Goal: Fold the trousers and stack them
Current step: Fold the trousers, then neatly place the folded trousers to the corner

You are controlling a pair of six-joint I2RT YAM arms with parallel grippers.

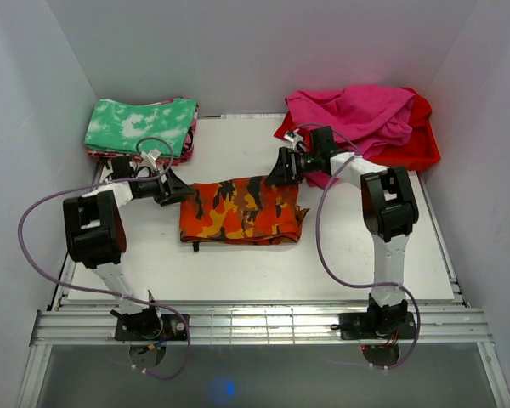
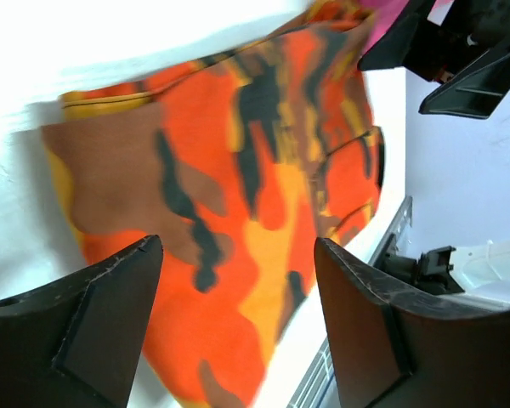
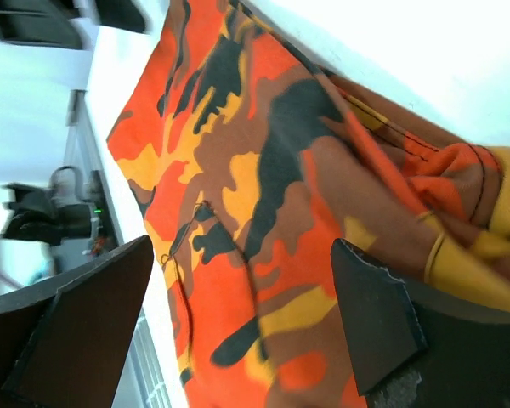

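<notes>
Orange camouflage trousers point(image 1: 242, 211) lay folded on the table point(image 1: 238, 272). I saw the left gripper point(image 1: 185, 194) and the right gripper point(image 1: 276, 170) flanking them, both spread wide and holding nothing.

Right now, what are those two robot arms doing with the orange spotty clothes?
They are working on the camouflage trousers, which lie folded mid-table. The left gripper is at the bundle's left edge and the right gripper at its far right corner. Both are open, neither gripping. A folded green-and-white cloth sits far left, a pink and red pile far right.
</notes>
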